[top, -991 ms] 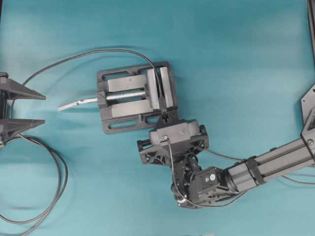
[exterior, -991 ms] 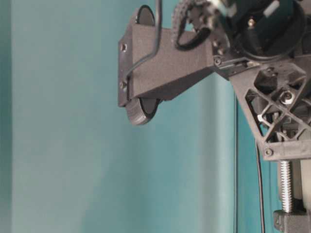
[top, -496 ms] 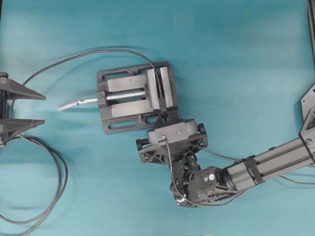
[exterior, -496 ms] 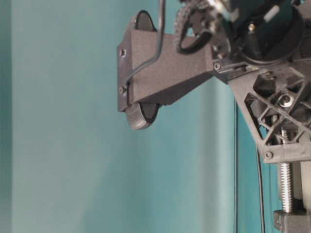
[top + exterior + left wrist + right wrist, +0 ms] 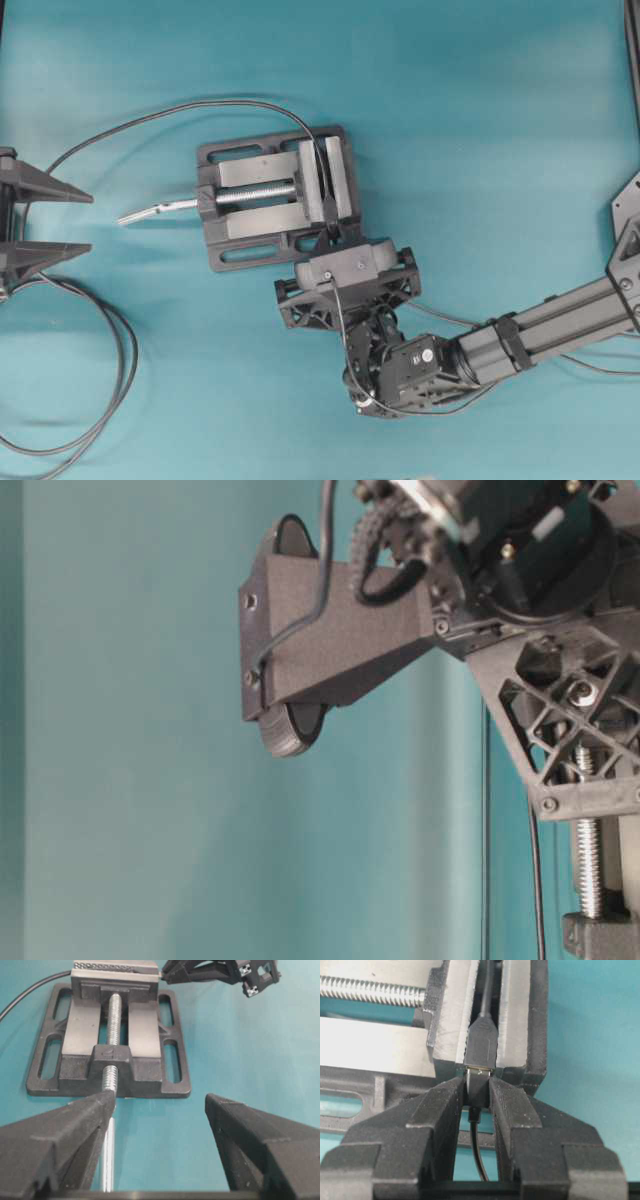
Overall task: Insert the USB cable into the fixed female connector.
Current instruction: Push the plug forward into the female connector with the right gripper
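Observation:
In the right wrist view my right gripper [image 5: 477, 1085] is shut on the black plug of the USB cable [image 5: 479, 1091]. Its thin dark cable trails back between the fingers. The plug butts against the fixed female connector [image 5: 481, 1045], a small black block clamped between the vise jaws. Only a thin silver edge shows where they meet. From overhead the right gripper [image 5: 335, 236] sits at the vise's near side, just below the connector [image 5: 326, 195]. My left gripper [image 5: 55, 222] stands open at the far left with nothing between its fingers.
The dark grey vise [image 5: 250, 205] with a silver screw [image 5: 255, 194] and handle [image 5: 150, 211] lies mid-table. The connector's thin black lead [image 5: 180, 108] arcs left from it. A grey looped cable [image 5: 115, 360] lies at the lower left.
The right arm's wrist has swung slightly to the left while the gripper's tips stay at the vise with the plug. The left gripper has not moved.

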`<state>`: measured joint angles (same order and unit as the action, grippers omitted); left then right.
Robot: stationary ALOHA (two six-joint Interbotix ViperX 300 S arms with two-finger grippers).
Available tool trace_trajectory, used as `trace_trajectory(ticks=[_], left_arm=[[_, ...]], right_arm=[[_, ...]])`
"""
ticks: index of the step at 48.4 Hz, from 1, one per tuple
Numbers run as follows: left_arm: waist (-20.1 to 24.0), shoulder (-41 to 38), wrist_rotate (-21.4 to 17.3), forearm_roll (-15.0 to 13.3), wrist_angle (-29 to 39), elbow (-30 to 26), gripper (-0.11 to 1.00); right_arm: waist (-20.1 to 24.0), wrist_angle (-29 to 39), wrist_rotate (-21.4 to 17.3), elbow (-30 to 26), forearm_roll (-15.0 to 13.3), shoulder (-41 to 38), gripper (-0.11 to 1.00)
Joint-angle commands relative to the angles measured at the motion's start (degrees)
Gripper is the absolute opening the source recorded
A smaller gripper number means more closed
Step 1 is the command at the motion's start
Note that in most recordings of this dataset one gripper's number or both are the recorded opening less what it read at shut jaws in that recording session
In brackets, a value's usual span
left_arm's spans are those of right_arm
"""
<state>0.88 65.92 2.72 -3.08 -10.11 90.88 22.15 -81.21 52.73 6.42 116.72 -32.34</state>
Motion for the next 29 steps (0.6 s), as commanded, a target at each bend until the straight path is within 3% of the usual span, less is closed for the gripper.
trace_trajectory(ticks=[1,29], left_arm=[[0.0,-0.79,0.44,0.26,-0.26,-0.79,0.88],[-0.09,-0.79,0.44,0.18,-0.35,-0.79,0.88]], right_arm=[[-3.34,-0.26,0.09,-0.88,-1.41,1.32,0.21],[-3.87,-0.62,0.7,-1.76,-1.32,1.05,0.21]])
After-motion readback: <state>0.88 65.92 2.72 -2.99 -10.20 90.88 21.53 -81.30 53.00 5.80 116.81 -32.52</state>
